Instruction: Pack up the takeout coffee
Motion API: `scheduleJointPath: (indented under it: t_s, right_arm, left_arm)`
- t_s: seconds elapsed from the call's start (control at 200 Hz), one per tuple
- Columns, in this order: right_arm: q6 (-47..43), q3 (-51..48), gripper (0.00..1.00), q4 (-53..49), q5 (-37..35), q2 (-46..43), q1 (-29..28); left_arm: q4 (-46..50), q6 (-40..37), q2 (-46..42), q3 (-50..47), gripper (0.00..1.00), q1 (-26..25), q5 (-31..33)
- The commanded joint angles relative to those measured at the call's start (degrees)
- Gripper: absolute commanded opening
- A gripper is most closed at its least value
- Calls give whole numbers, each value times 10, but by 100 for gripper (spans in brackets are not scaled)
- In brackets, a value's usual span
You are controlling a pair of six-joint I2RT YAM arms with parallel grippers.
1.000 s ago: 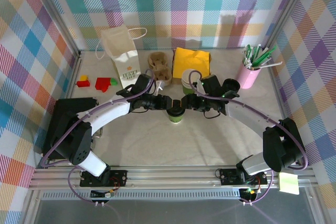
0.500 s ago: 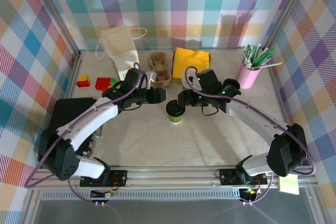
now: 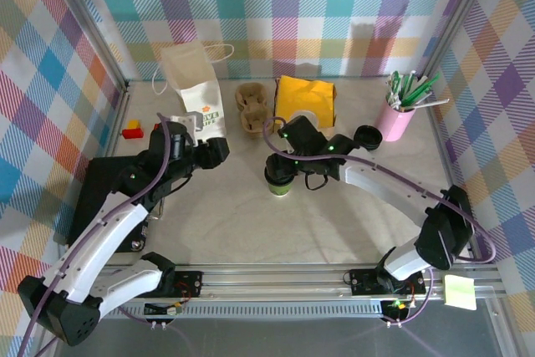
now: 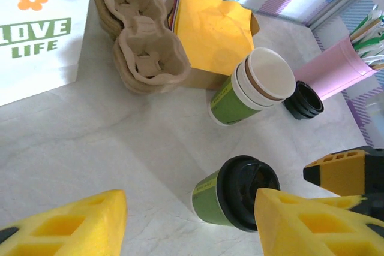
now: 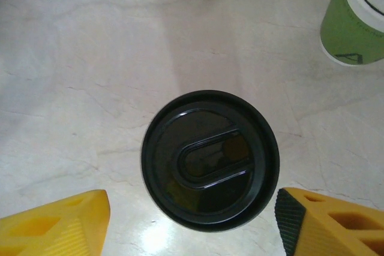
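Observation:
The takeout coffee (image 3: 279,186) is a green paper cup with a black lid, standing upright on the table's middle. My right gripper (image 3: 280,168) hovers straight above it. In the right wrist view the lid (image 5: 210,160) lies between the two yellow fingers, which stand wide apart and clear of it, so the right gripper (image 5: 192,205) is open. My left gripper (image 3: 217,152) is off to the cup's left, open and empty. In the left wrist view the cup (image 4: 225,196) stands beyond the right finger of the left gripper (image 4: 191,202).
A white paper bag (image 3: 196,94) stands at the back left, a brown pulp tray (image 3: 253,106) and yellow napkins (image 3: 305,96) beside it. Spare cups (image 4: 252,85), black lids (image 3: 368,135) and a pink pen holder (image 3: 397,119) are at the right. Coloured blocks (image 3: 131,130) lie far left.
The left gripper has drawn back to the left, away from the cup. The right gripper rose, moved over the lid and opened wider. The cup has stayed put.

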State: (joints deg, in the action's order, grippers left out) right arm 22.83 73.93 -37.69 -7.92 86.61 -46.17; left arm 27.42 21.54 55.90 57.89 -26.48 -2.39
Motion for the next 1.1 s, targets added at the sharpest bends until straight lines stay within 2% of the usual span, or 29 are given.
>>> scheduleJointPath:
  t_s: [0.0, 0.615, 0.865, 1.095]
  right_arm:
    - [-13, 23, 78, -31, -31, 20, -7]
    - [-18, 62, 89, -43, -45, 94, -24]
    - [-18, 76, 88, -55, -57, 114, -30]
    - [-15, 82, 84, -65, -67, 126, -36]
  left_arm:
    - [14, -14, -19, -8, 59, 5, 16]
    - [9, -14, -23, -21, 58, 4, 13]
    - [8, -14, -25, -26, 58, 6, 14]
    - [4, -14, -22, -29, 58, 6, 13]
